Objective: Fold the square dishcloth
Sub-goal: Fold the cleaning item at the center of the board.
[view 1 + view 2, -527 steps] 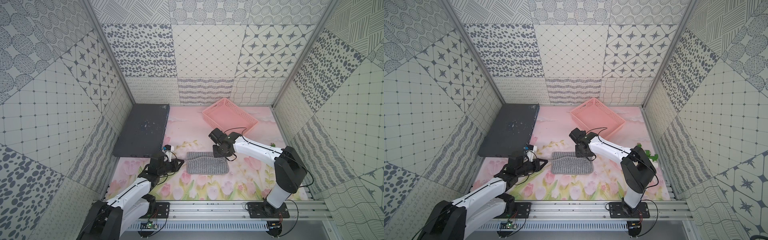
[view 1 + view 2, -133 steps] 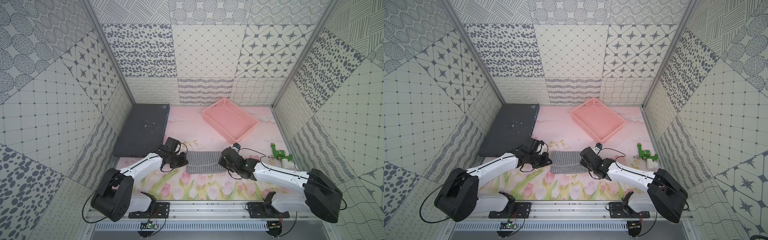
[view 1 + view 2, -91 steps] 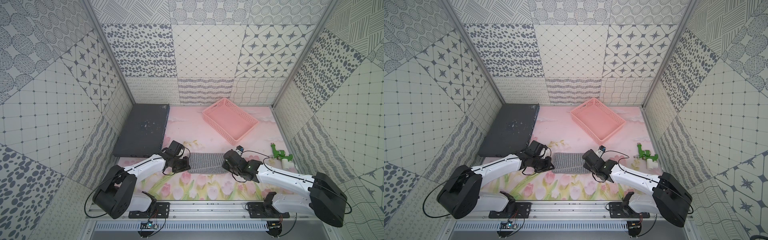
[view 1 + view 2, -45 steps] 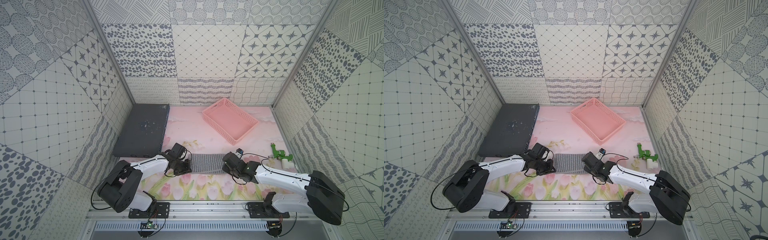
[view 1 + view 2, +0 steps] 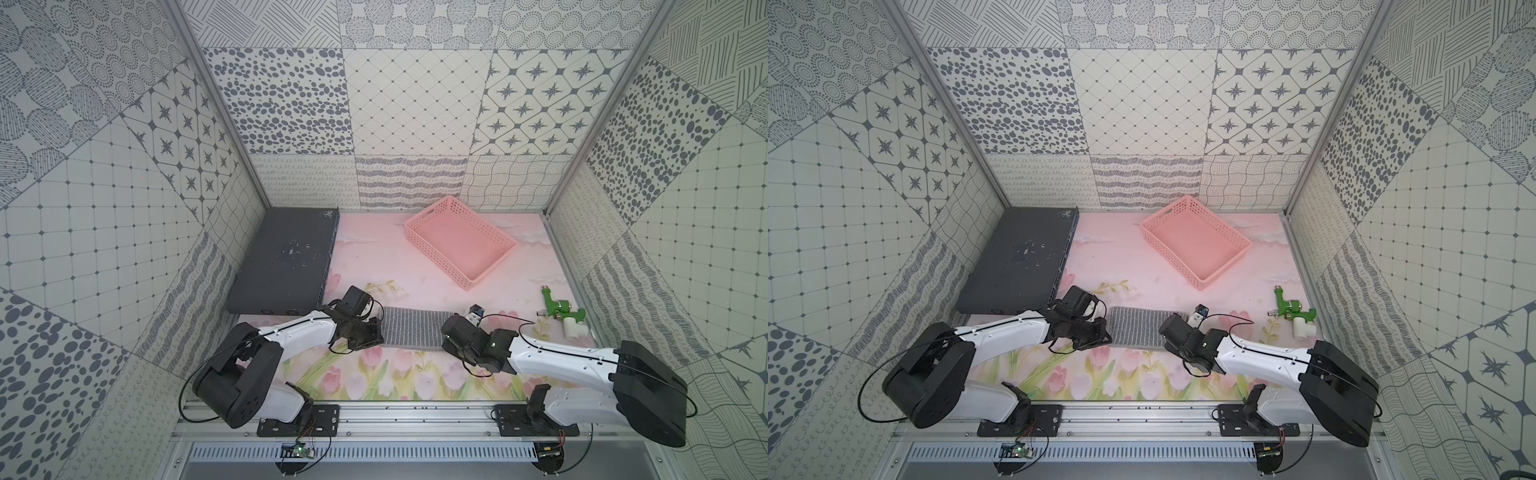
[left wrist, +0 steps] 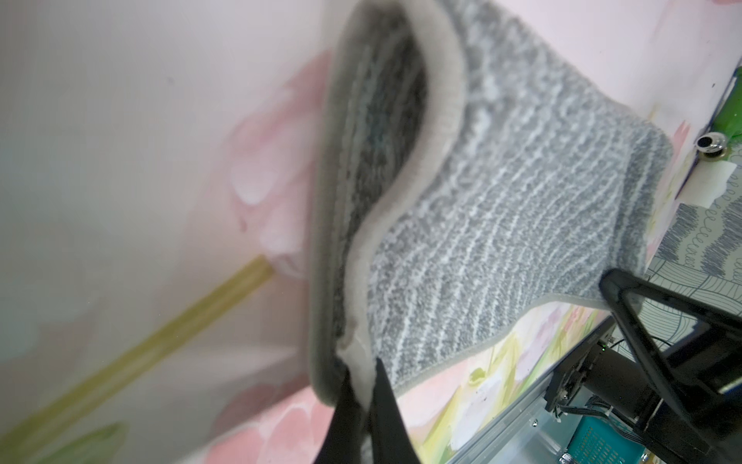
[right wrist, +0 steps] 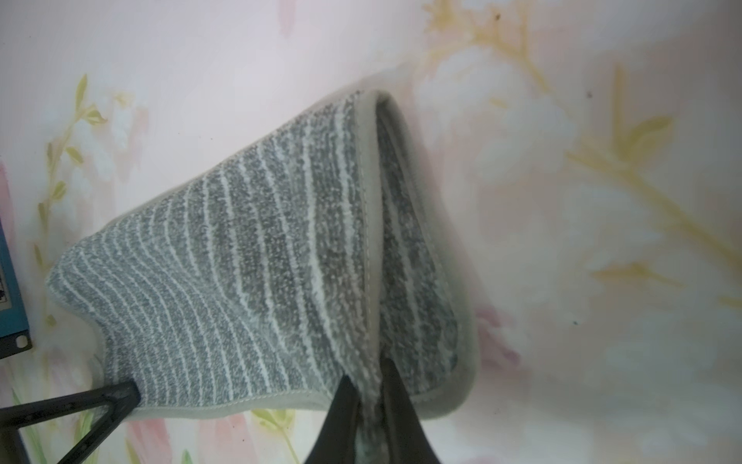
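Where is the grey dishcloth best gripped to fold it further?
Grip the dishcloth by the top layer's two near corners, coming from each outer end: the layers gape there, freeing the hem. The left gripper and right gripper pinch there.

Both top views bright, evenly lit, sharp throughout, faint soft shadows only, wide-angle stretch at corners; wrist views softer: dishcloth weave in focus, its near hem blurry; floral mat washed out and smeared behind it.
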{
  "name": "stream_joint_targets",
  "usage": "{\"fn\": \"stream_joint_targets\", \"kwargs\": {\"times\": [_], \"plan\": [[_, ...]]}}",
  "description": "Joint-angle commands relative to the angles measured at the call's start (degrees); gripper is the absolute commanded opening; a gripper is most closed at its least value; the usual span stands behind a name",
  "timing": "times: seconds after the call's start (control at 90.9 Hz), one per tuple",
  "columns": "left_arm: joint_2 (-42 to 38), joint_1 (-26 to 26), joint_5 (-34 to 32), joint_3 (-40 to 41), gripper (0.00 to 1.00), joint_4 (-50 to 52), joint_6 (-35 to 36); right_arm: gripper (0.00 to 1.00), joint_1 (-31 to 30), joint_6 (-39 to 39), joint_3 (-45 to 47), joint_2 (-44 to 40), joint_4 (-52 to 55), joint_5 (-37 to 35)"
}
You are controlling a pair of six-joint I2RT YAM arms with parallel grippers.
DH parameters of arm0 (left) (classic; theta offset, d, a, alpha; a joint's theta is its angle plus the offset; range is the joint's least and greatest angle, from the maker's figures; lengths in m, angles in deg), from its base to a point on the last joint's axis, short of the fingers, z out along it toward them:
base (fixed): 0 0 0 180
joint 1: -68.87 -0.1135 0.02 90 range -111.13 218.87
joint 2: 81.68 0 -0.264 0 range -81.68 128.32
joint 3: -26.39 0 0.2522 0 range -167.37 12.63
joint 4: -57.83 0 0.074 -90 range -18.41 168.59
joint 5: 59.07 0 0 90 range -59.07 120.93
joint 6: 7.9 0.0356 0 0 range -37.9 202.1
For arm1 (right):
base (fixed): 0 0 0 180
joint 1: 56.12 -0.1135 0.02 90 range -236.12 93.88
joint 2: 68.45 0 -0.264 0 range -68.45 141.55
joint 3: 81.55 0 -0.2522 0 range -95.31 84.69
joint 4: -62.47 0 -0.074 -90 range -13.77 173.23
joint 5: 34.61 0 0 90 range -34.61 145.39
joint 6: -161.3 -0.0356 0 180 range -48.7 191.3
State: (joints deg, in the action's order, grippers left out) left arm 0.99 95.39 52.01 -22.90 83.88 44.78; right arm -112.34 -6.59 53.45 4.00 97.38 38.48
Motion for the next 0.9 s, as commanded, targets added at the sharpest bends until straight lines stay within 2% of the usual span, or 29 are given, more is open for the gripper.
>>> {"fn": "stream_joint_targets", "kwargs": {"times": [0.0, 0.132, 0.253, 0.374, 0.429, 0.55, 0.649, 0.737, 0.825, 0.891], "plan": [[-1.1, 0.02, -1.95, -0.65, 0.0, 2.57, 0.94, 0.14, -0.29, -2.03, 1.96, 0.19, 1.55, -1.83], [-1.16, 0.02, -3.27, -1.14, 0.0, 4.48, 1.86, 0.17, -0.29, -2.12, 2.67, 0.57, 1.78, -2.49], [-1.37, 0.02, -4.28, -1.36, 0.0, 5.74, 2.38, 0.29, -0.29, -1.88, 2.85, 0.57, 1.82, -2.65], [-1.5, 0.02, -3.99, -1.36, 0.0, 5.68, 2.13, 0.36, -0.29, -1.1, 2.59, -0.34, 2.21, -2.88], [-1.74, 0.02, -3.86, -1.2, 0.1, 5.43, 1.81, 0.39, -0.29, -1.04, 2.68, -1.32, 2.91, -3.3], [-2.75, 0.02, -3.23, -0.83, 0.23, 5.07, 1.1, 0.42, -0.29, -0.82, 2.21, -4.16, 5.7, -4.89], [-3.9, 0.02, -2.28, -0.73, 0.38, 4.85, 0.54, 0.45, -0.29, 0.01, 0.89, -6.42, 8.91, -6.6], [-4.93, 0.02, -1.61, -0.85, 0.45, 4.82, -0.27, 0.47, -0.29, 1.62, -1.22, -7.68, 11.89, -8.11], [-6.64, 0.03, -1.89, -1.32, 0.47, 5.68, -0.9, 0.47, -0.26, 3.62, -3.93, -7.78, 14.47, -9.66], [-8.26, 0.07, -3.43, -2.05, 0.47, 7.54, -1.23, 0.4, -0.2, 5.65, -6.02, -7.32, 15.46, -10.52]]}}
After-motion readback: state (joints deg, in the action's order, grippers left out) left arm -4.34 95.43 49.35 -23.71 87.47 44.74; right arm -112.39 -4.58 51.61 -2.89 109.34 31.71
